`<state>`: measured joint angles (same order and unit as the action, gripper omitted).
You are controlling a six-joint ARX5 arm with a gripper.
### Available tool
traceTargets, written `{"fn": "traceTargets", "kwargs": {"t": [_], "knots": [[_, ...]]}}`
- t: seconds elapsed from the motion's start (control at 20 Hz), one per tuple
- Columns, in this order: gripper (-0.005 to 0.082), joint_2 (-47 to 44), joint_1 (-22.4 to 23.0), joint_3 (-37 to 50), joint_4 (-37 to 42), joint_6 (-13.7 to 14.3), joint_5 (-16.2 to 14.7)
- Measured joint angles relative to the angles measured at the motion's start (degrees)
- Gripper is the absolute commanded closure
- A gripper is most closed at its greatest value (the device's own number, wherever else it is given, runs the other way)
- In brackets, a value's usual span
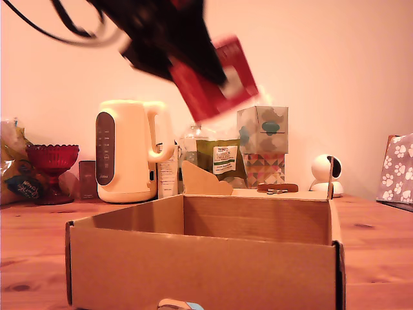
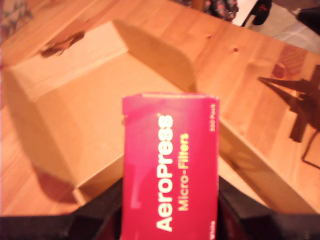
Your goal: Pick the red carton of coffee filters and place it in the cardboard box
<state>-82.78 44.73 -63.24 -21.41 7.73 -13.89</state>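
Exterior view: kettle (image 1: pixel 132 150) behind cardboard box (image 1: pixel 200 265).

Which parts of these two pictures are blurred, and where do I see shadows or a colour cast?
Exterior view: the gripper and the red carton it holds are smeared by motion blur, while the cardboard box and kettle stay sharp; everything has a warm pinkish cast. Wrist view: the carton's lettering is readable, the box slightly soft, and a dark angular shadow lies on the table.
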Motion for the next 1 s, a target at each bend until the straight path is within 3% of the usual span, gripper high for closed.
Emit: {"fn": "traceTargets", "kwargs": {"t": [0.35, 0.65, 0.7, 0.8, 0.85, 1.0], "knots": [[0.0554, -9.09, 1.36, -0.02, 0.31, 0.07, 1.97], [0.0548, -18.58, 1.38, -0.61, -6.99, 0.07, 3.04], [0.0484, -18.51, 1.42, -1.09, -7.08, 0.07, 3.02], [0.0136, -18.49, 1.53, -3.85, -8.87, 0.07, 2.99], [0.0043, -18.38, 1.55, -5.40, -9.88, 0.04, 2.99], [0.0075, -18.12, 1.66, -10.75, -16.76, 0.04, 2.97]]}}
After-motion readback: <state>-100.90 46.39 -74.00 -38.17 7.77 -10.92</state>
